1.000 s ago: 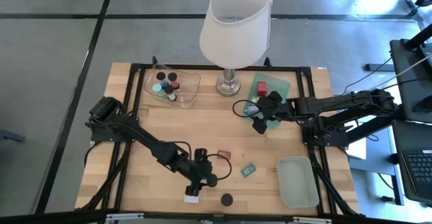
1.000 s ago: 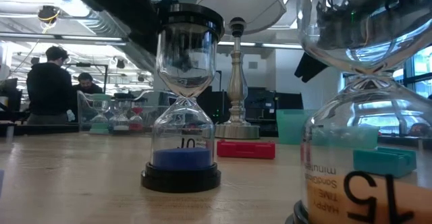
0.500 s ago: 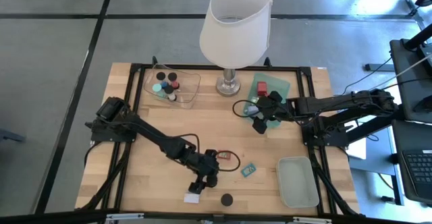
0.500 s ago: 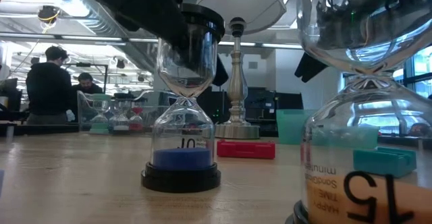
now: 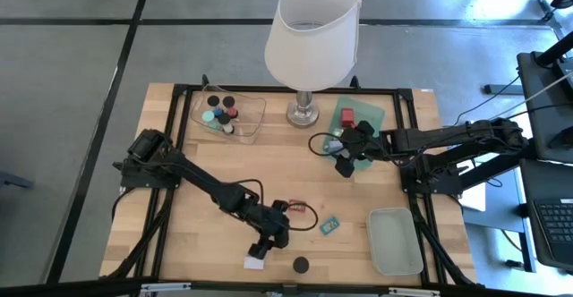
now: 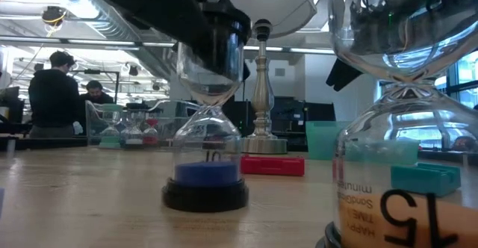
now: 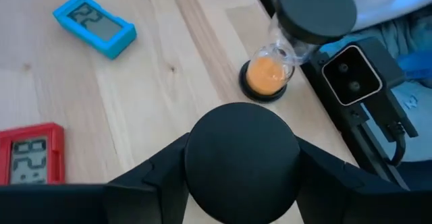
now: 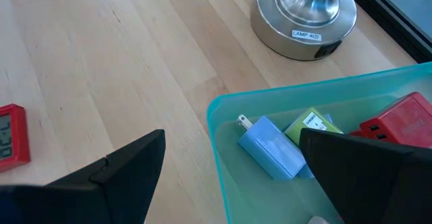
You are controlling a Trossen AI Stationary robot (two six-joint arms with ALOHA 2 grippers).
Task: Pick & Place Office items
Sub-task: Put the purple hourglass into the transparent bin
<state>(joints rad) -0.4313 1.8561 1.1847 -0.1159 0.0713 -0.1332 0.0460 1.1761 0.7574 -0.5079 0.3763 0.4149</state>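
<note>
High view, clock directions taken from table centre. We count 2 arms. The left gripper point(image 5: 273, 231), at approx. 6 o'clock, has its fingers point(image 7: 158, 177) pinching the black cap of 1 blue-sand hourglass point(image 6: 205, 175). The right gripper point(image 5: 351, 151), at approx. 2 o'clock, hangs over the green tray's point(image 5: 378, 109) near edge with fingers point(image 8: 128, 163) spread wide and holding nothing.

Loose on the wood we count:
- 1 orange-sand hourglass point(image 7: 271, 75), at 5 o'clock of the left gripper
- 1 red timer point(image 7: 30, 153) and 1 teal timer point(image 7: 94, 23)
- 1 white tag point(image 5: 254, 263)

The clear tray point(image 5: 253, 123) at 11 o'clock holds approx. 6 small hourglasses. The green tray holds 1 red block point(image 5: 346, 115), 1 blue plug point(image 8: 270, 146) and 1 green piece. A pale tray point(image 5: 394, 241) sits at 4 o'clock and 1 lamp point(image 5: 312, 30) at 12.

Surface: light wood table point(image 5: 206, 158) with black frame. Room: grey floor, and 2 people point(image 6: 54, 95) at benches far off.
</note>
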